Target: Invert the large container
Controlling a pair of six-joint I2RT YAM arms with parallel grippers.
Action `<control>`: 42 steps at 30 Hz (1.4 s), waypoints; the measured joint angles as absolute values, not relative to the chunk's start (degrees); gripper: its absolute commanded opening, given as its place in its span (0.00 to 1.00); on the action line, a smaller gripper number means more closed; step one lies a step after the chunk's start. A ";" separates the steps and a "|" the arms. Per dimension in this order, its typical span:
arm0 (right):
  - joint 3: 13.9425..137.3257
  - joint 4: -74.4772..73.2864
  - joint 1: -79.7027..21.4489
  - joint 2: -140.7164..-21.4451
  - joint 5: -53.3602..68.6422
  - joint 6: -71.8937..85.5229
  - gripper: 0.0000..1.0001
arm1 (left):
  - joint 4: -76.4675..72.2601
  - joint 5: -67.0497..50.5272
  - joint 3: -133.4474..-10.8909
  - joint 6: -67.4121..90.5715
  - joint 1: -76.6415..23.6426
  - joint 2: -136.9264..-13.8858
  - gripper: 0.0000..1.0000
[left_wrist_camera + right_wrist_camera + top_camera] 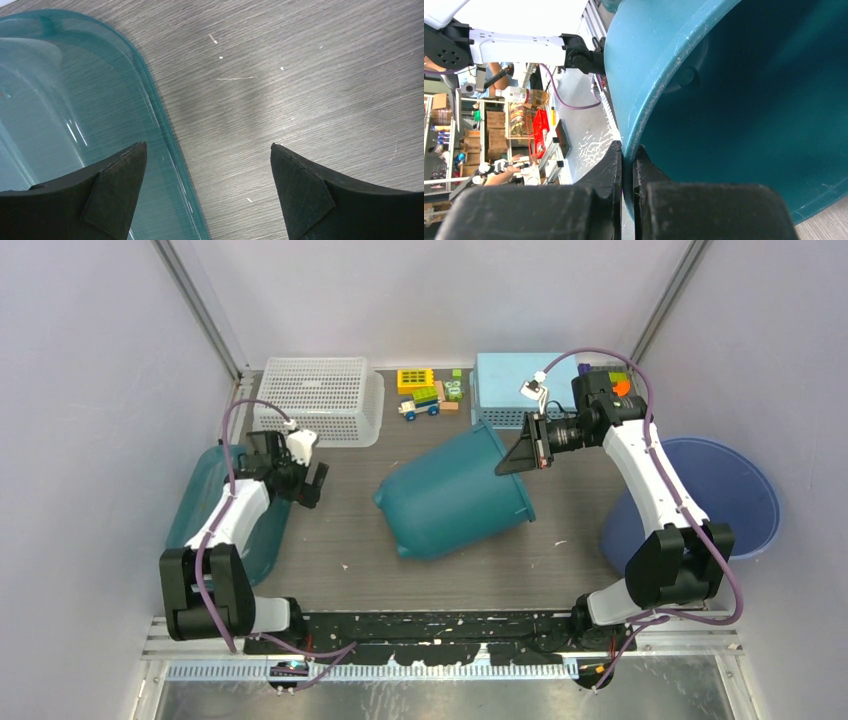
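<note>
The large container (455,495) is a dark teal bucket lying on its side mid-table, its mouth facing the back right. My right gripper (522,453) is shut on its rim. In the right wrist view the gripper (629,150) has one finger outside the container (749,100) and one inside, with the thin rim pinched between them. My left gripper (296,487) is open at the left, apart from the container. Seen from the left wrist, it (208,146) holds nothing and straddles the edge of a clear teal tray (60,100).
The clear teal tray (205,500) lies along the left side. A white mesh basket (320,400), toy blocks with a small truck (425,392) and a light blue box (510,385) line the back. A blue tub (725,495) stands at the right.
</note>
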State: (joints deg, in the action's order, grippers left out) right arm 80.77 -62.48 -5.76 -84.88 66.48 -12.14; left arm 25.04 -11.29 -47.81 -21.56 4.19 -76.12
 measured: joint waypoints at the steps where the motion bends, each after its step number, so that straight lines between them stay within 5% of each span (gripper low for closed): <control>1: 80.71 -62.59 -5.69 -84.88 66.65 -12.36 0.01 | 25.19 -11.03 -48.21 -21.39 4.27 -76.38 0.96; 27: 80.42 -63.07 -5.13 -84.88 67.64 -13.41 0.01 | 26.46 -10.61 -50.70 -16.32 5.34 -89.41 1.00; 39: 80.42 -63.09 -5.10 -84.88 67.64 -13.43 0.01 | 30.57 -5.52 -61.43 -14.70 7.75 -74.87 1.00; 42: 80.42 -63.09 -5.10 -84.88 67.66 -13.41 0.01 | 31.14 -5.19 -67.31 -13.69 13.28 -74.59 0.83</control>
